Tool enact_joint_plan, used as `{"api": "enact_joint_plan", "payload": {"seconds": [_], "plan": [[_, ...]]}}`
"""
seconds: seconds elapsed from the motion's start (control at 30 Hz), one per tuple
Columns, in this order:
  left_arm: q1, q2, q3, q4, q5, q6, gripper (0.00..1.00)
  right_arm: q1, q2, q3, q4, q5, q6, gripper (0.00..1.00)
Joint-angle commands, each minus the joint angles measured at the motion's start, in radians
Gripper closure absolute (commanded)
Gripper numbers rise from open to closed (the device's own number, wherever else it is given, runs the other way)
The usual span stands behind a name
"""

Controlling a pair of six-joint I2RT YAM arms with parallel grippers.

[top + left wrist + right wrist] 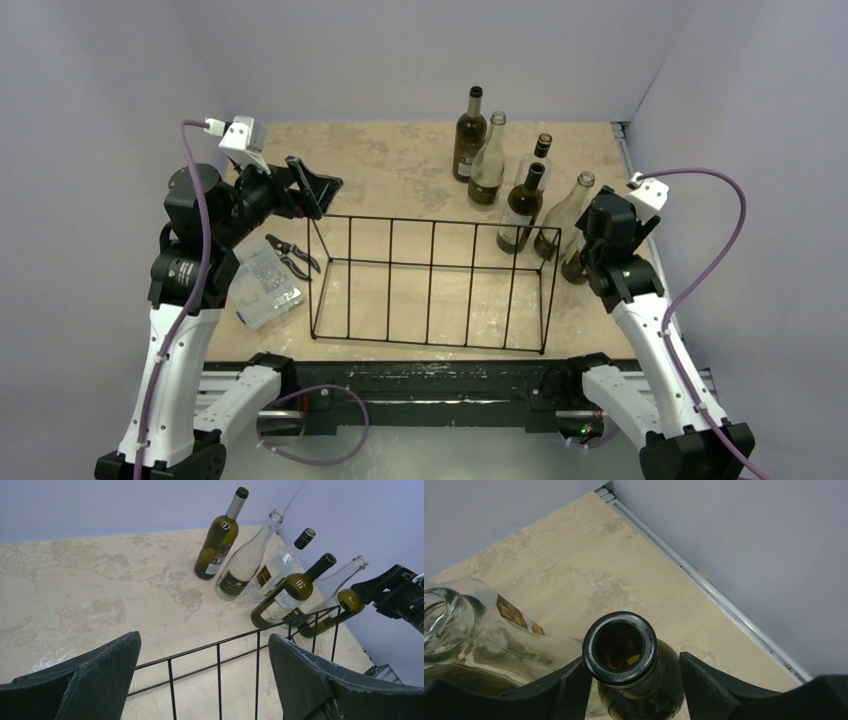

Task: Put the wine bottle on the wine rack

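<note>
While right end effector straddles wine bottle neck, wine rack near.

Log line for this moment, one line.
right fingers: open, either side of green bottle neck | left fingers: open, near rack corner | rack: no bottles in it

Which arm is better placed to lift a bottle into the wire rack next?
Right. The right claw sits around the neck of a dark bottle by the rack's right end. The left claw hangs open above the rack's left end, far from bottles.
</note>
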Motion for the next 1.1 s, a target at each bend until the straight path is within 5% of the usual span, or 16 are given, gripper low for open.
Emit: {"api": "enact_joint_plan", "payload": {"seconds": [0.0, 1.07], "plan": [[-0.011, -0.001, -0.003, 0.024, -0.007, 0.023, 0.0, -0.006, -0.001, -0.022, 0.076, 0.003, -0.015, 0.34], [-0.018, -0.003, -0.019, 0.013, -0.025, 0.037, 0.0, -0.006, -0.03, -0.049, 0.102, 0.024, -0.024, 0.74]]}}
